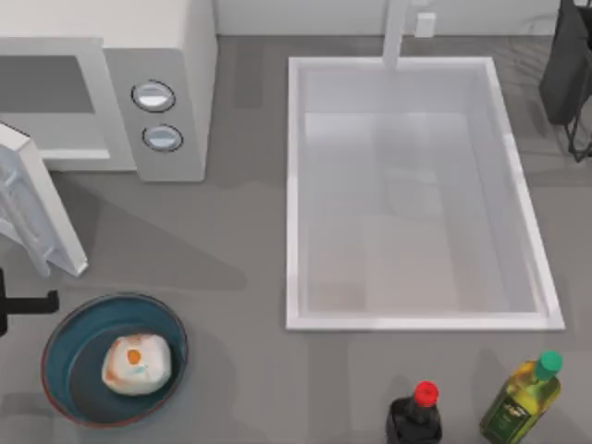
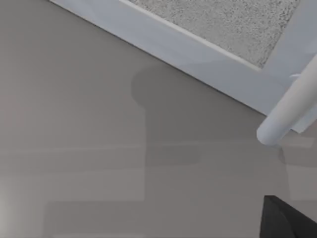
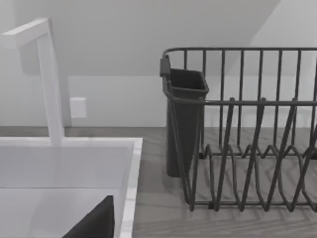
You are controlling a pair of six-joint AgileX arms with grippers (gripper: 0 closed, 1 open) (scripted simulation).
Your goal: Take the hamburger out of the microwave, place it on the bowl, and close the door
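Observation:
The hamburger [image 1: 137, 363], a pale lump with orange patches, lies inside the blue bowl [image 1: 65, 342] at the table's front left. The white-grey microwave [image 1: 176, 55] stands at the back left with its cavity showing. Its door [image 1: 37, 199] is swung open toward the front. A dark part of my left gripper [image 1: 32, 302] reaches in from the left edge, between the door and the bowl, touching neither. The left wrist view shows the door [image 2: 198, 54] with its speckled window and bar handle [image 2: 290, 111] close by. A dark part of my right gripper [image 3: 94, 224] shows in the right wrist view.
A white sink [image 1: 296, 185] with a faucet [image 1: 396, 32] fills the middle and right. A black dish rack [image 1: 569, 74] stands at the back right. A dark bottle with a red cap [image 1: 416, 416] and a yellow-green bottle [image 1: 523, 398] stand at the front right.

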